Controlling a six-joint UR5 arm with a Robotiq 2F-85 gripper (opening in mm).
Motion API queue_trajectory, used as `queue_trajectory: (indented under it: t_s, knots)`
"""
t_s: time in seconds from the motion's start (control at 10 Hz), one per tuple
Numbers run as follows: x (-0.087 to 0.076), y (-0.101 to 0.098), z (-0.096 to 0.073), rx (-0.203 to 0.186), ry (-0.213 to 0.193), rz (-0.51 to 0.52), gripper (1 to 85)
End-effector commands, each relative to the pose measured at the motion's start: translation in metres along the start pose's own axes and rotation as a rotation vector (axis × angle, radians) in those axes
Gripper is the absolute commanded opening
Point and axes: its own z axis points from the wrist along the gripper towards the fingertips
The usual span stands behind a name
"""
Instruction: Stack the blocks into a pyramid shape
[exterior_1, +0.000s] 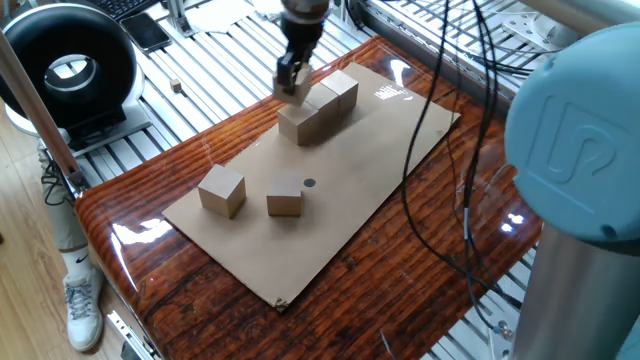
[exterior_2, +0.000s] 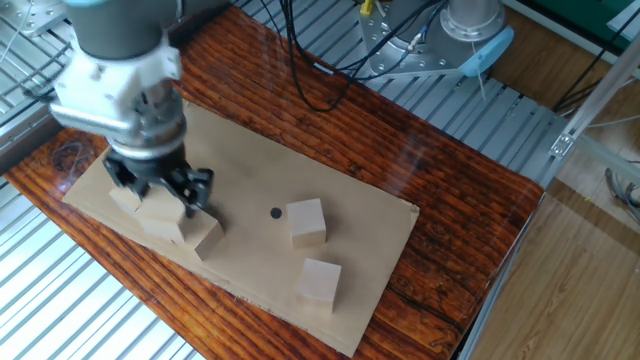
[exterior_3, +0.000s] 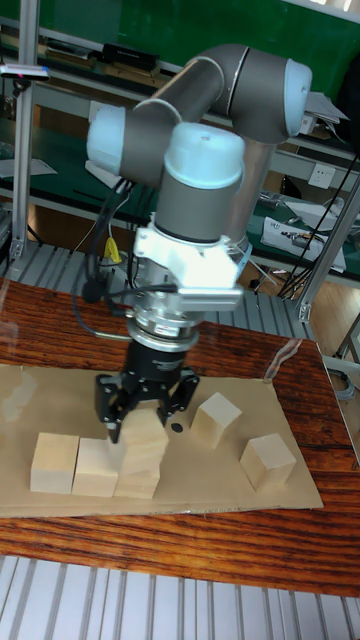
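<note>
Three tan blocks (exterior_1: 322, 103) stand in a row at the far end of the cardboard sheet (exterior_1: 380, 150); the row (exterior_3: 75, 465) also shows in the tall fixed view. My gripper (exterior_1: 291, 78) is shut on a fourth block (exterior_3: 147, 433), held right over the row's end block (exterior_3: 137, 480). I cannot tell whether the two touch. In the other fixed view the gripper (exterior_2: 157, 192) covers most of the row (exterior_2: 203, 236). Two loose blocks (exterior_1: 222, 190) (exterior_1: 284, 197) sit apart at the near end of the sheet.
A black dot (exterior_1: 309, 183) marks the cardboard beside the loose blocks. A tiny wooden cube (exterior_1: 176, 86) lies on the metal slats to the left, near a black ring-shaped device (exterior_1: 65, 70). Cables (exterior_1: 440, 200) hang over the right half. The arm's elbow (exterior_1: 585, 170) fills the right.
</note>
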Motion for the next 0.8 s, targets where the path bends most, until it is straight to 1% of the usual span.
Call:
queue_trajectory:
  t_s: [0.0, 0.1, 0.2, 0.4, 0.5, 0.6, 0.7]
  knots:
    - [0.02, -0.029, 0.004, 0.005, -0.01, 0.143, 0.7]
    - [0.022, -0.03, 0.006, -0.01, -0.021, 0.2, 0.7]
    - [0.023, -0.038, 0.009, 0.004, -0.032, 0.229, 0.7]
    - [0.021, -0.061, 0.014, 0.063, -0.062, 0.273, 0.7]
    - [0.02, -0.07, 0.017, 0.079, -0.073, 0.29, 0.7]
    - [0.018, -0.074, 0.02, 0.082, -0.077, 0.312, 0.7]
    - [0.016, -0.074, 0.022, 0.073, -0.076, 0.327, 0.7]
